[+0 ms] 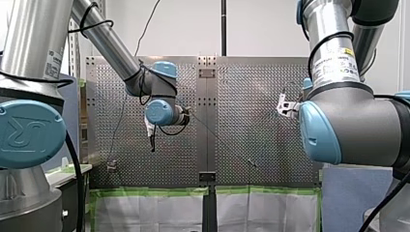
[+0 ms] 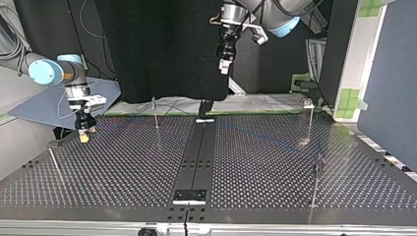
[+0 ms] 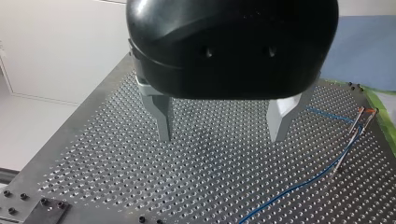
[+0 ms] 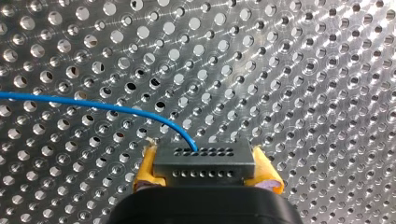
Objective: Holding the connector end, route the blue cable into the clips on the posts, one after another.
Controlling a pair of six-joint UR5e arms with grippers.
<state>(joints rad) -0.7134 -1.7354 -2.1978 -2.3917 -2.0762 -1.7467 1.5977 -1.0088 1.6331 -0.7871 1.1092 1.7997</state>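
Our left arm [image 2: 287, 12] comes in at the top view's right. It holds the left end effector [image 2: 224, 68] high up over the far side of the tabletop [image 2: 123, 177], pointing down. In the left wrist view its two metal fingers [image 3: 162, 116] stand wide apart, and nothing is between them.

Our right arm [image 2: 46, 71] comes in at the top view's left and bends down. The right end effector [image 2: 84, 136] hangs low, close over the tabletop near its far left corner. In the right wrist view its yellow pads [image 4: 147, 165] squeeze the grey connector [image 4: 205, 161] from both sides.

The blue cable [image 4: 93, 106] comes out of the connector and curves away to one side over the holes. In the left wrist view it lies on the tabletop, off to the side of the open fingers, and runs up to thin posts [image 3: 360, 119] near the edge. We cannot tell if it sits in their clips.
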